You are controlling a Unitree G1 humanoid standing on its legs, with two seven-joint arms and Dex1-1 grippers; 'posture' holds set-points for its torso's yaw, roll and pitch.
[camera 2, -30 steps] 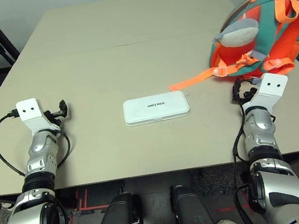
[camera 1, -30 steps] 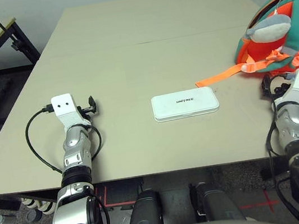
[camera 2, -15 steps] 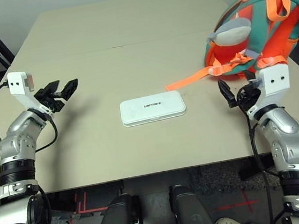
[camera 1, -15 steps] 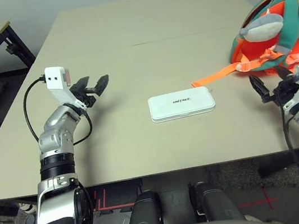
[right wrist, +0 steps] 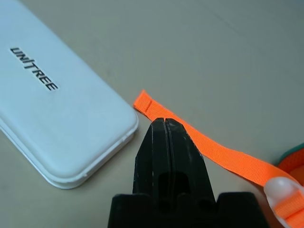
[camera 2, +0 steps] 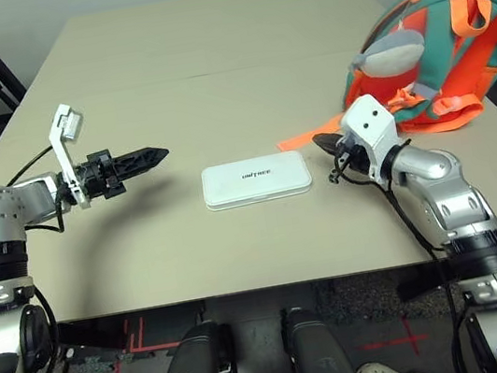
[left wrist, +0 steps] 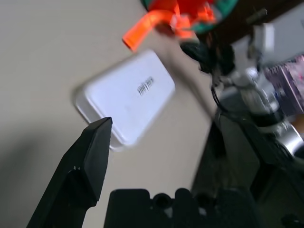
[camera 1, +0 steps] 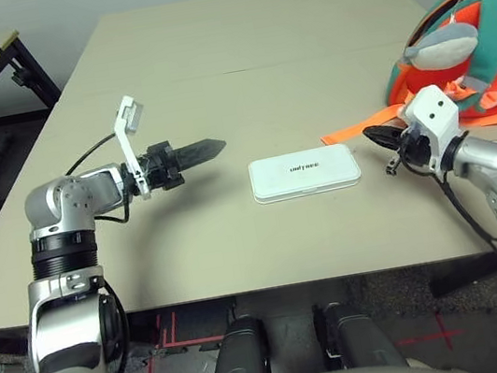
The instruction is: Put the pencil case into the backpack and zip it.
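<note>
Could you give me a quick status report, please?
Right claw shut, empty, over the orange strap. Left claw short of the pencil case, which lies flat on the table. Backpack untouched, nothing blocking.

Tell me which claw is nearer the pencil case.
Right. The right claw sits just off the pencil case's right end, over the orange strap. The left claw hangs farther off, beyond its left end.
</note>
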